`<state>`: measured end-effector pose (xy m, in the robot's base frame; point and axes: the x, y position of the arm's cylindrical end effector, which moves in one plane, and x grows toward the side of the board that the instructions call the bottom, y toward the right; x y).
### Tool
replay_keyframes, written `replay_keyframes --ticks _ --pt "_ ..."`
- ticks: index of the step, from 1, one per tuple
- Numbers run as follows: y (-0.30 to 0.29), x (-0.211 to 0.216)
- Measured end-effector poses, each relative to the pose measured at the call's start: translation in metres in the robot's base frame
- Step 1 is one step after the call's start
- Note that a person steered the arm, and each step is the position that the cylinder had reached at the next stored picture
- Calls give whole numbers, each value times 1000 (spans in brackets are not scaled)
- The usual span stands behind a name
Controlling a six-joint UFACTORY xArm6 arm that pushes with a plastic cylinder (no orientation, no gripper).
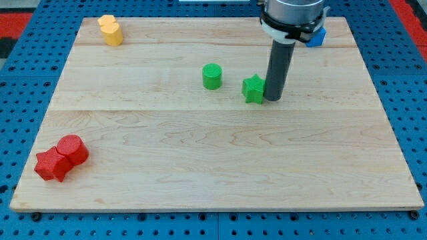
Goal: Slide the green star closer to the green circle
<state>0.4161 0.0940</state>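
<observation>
While the wooden board (200, 160) takes up most of the scene, sitting on a blue pegged surface (27, 40), nearly all the action is crowded toward its top edge. The arm (293, 17) comes down from the top edge, right of centre, and ends in a dark rod; there is no claw here to open or close, only my tip (273, 99), planted on the wood and touching, or all but touching, the right side of the green star (253, 89). That star lies in the upper middle of the board, and the green circle (211, 77) stands near it on the left, slightly closer to the top edge, with bare wood between them.

By the bottom left corner two red blocks (61, 157) sit pressed together. In the top left corner are two yellow blocks (110, 30), also touching. A blue block (317, 37) peeks out behind the arm near the top right corner.

As I judge it, the approach is done and the tip is on the correct side; what remains is the push itself, leftward and a little toward the top edge, to close the gap
</observation>
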Motion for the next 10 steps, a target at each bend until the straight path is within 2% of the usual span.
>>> replay_keyframes --ticks 4,5,7,8,9,10 --pt "-25 0" --pt "-26 16" --pt "-109 23" --pt "-79 24" --pt "-22 25" --pt "-6 19"
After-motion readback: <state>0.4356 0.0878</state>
